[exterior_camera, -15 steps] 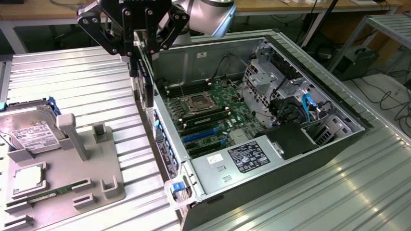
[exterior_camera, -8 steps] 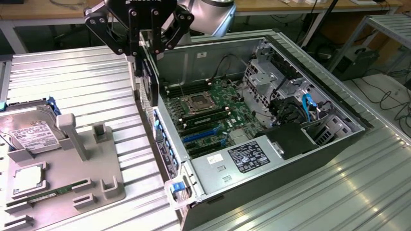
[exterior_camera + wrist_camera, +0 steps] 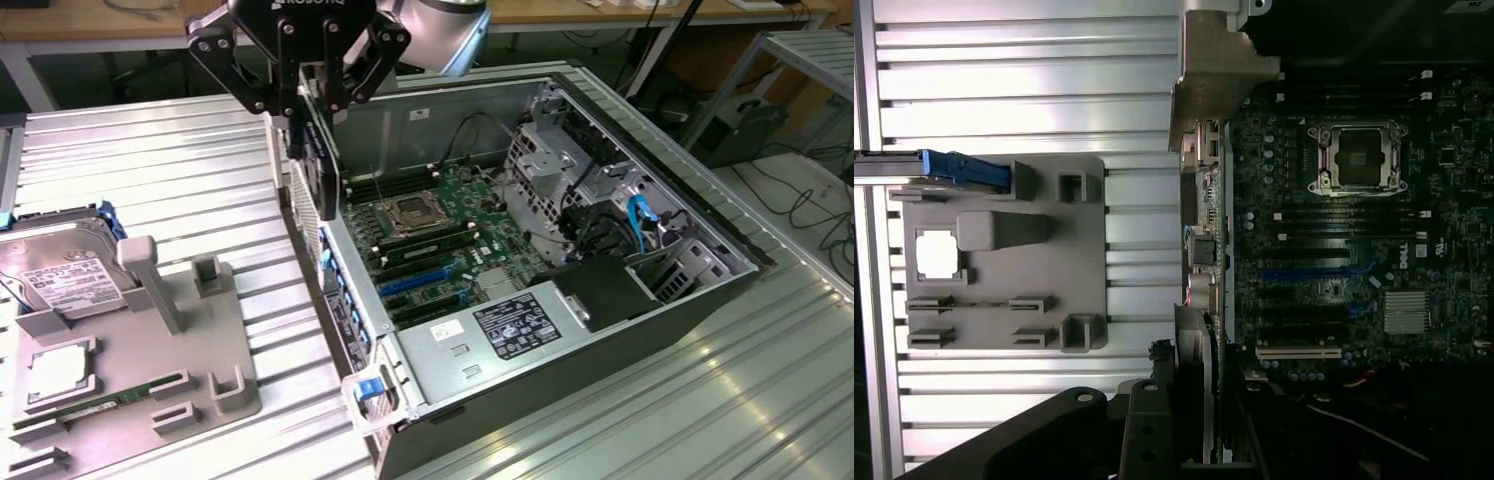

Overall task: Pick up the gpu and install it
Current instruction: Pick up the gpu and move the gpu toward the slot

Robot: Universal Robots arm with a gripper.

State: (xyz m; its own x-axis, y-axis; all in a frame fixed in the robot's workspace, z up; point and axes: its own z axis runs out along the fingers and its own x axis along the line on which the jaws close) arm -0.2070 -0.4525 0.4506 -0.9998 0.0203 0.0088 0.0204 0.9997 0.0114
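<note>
Gripper [image 3: 315,100] is closed narrow on the top edge of the gpu [image 3: 320,175]. The card hangs edge-down at the rear wall of the open computer case [image 3: 441,120], above the metal rim rather than over the board. In the wrist view it shows edge-on, with its silver bracket [image 3: 1219,75] at the far end.

Risks as I judge them:
1. The bracket or lower edge catches the case rim on descent, because the card sits right at the wall.
2. The card swings or slips, since it is pinched at 1 edge only.
3. Its contacts miss the blue slots [image 3: 414,282] if it is tilted, which would load the motherboard [image 3: 454,235].

Containers: the case holds the motherboard with its processor socket [image 3: 404,212], a power supply [image 3: 514,325] and blue cables [image 3: 638,215]. The grey fixture [image 3: 200,390] on the table holds a hard drive [image 3: 60,280], a square chip [image 3: 60,368] and a memory stick [image 3: 100,403].
</note>
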